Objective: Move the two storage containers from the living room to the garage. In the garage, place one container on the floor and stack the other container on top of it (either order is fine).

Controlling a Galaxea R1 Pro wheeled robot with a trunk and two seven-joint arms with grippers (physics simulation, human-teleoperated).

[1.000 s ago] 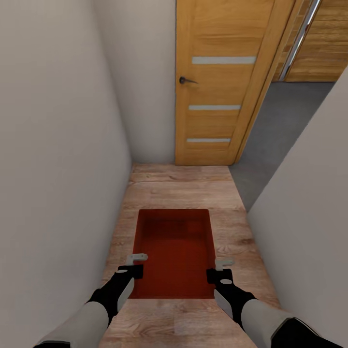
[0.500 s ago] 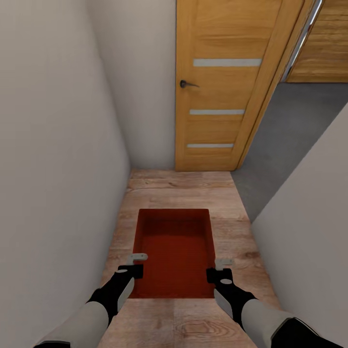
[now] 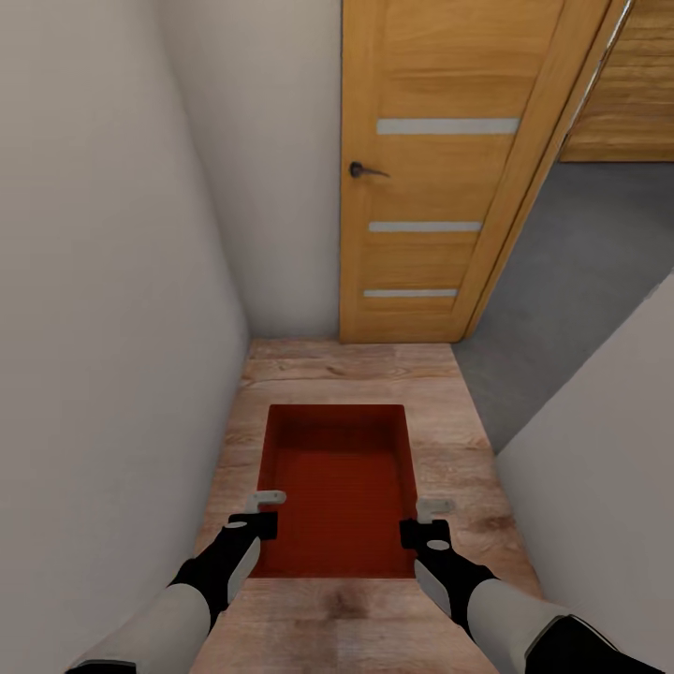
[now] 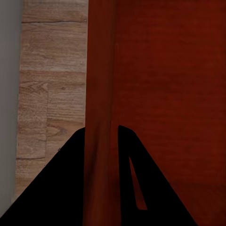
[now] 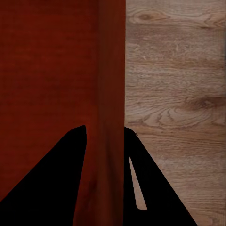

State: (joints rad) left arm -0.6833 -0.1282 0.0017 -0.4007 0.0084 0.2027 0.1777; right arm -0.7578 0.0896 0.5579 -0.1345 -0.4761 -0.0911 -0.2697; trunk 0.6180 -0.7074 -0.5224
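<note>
**Head view: red bin held up by both grippers in a narrow hall**

Head view shows one red bin (image 3: 339, 487) out in front of the robot, above the light wood floor (image 3: 356, 374). The bin is open on top. The left gripper (image 3: 266, 503) holds its left wall near the close end. The right gripper (image 3: 432, 514) holds its right wall at about the same spot. So the bin sits right between the two grippers.

From the left wrist camera, the red wall (image 4: 100, 141) runs between the two dark fingers (image 4: 61, 188), which are closed snugly on it. From the right wrist camera it looks the same: the wall (image 5: 112, 117) is pinched between two dark fingers (image 5: 52, 179), with wood floor on the outer side.

White walls (image 3: 103, 309) stand close on both sides. Ahead is an orange-brown door (image 3: 431, 168) with a dark handle (image 3: 363, 170). To its right lies a grey floor (image 3: 571, 271).
</note>
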